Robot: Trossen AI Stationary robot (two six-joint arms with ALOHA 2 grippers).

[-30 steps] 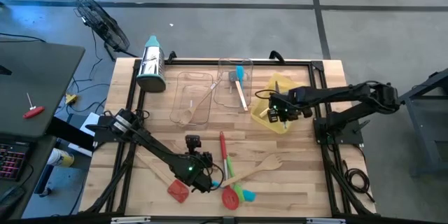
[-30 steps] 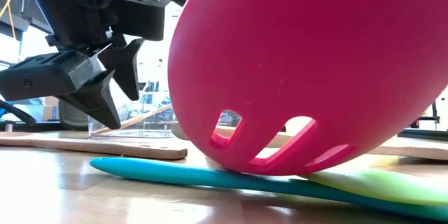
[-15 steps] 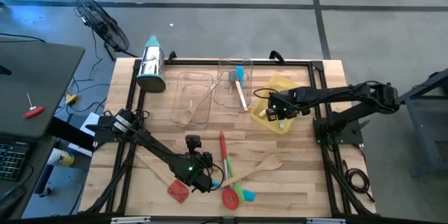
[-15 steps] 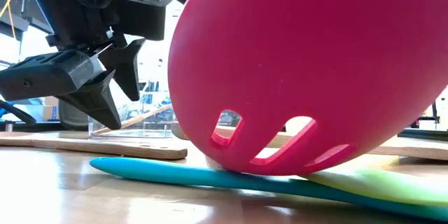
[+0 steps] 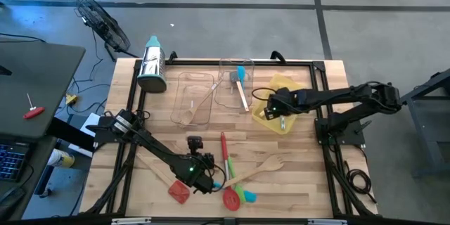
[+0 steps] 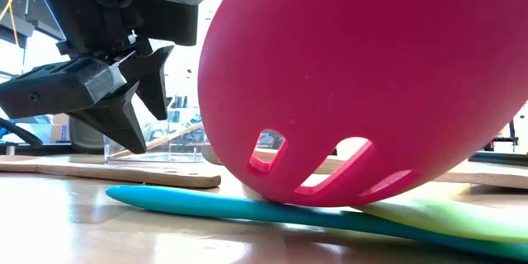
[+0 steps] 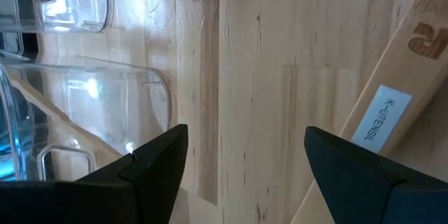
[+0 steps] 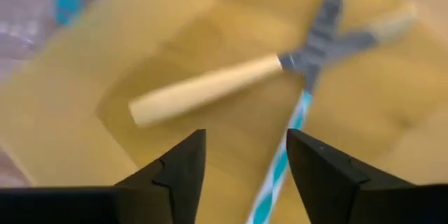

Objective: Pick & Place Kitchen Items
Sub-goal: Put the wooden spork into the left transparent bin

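Note:
Kitchen items lie near the table's front edge: a red slotted spoon (image 5: 230, 198) whose head fills the low view (image 6: 363, 74), a teal one (image 6: 206, 205), a green one (image 5: 223, 148), a wooden fork (image 5: 264, 164) and a red spatula (image 5: 178, 192). My left gripper (image 5: 200, 152) hangs open among them over bare wood (image 7: 241, 140), with a labelled wooden utensil (image 7: 392, 105) beside it. My right gripper (image 5: 269, 109) stands open above the yellow tray (image 5: 285, 84), where a wooden-handled utensil (image 8: 203, 87) and a teal-striped one (image 8: 280, 171) lie.
Two clear trays (image 5: 193, 98) (image 5: 235, 77) stand at the back middle, one with a teal spatula and a wooden handle in it. A steel grater with a teal top (image 5: 151, 63) lies at the back left. Bare wood lies between the trays and the front utensils.
My right hand has turned and tipped over the yellow tray, its head swinging a little toward the table's left. My left arm and the utensils near the front edge have kept still.

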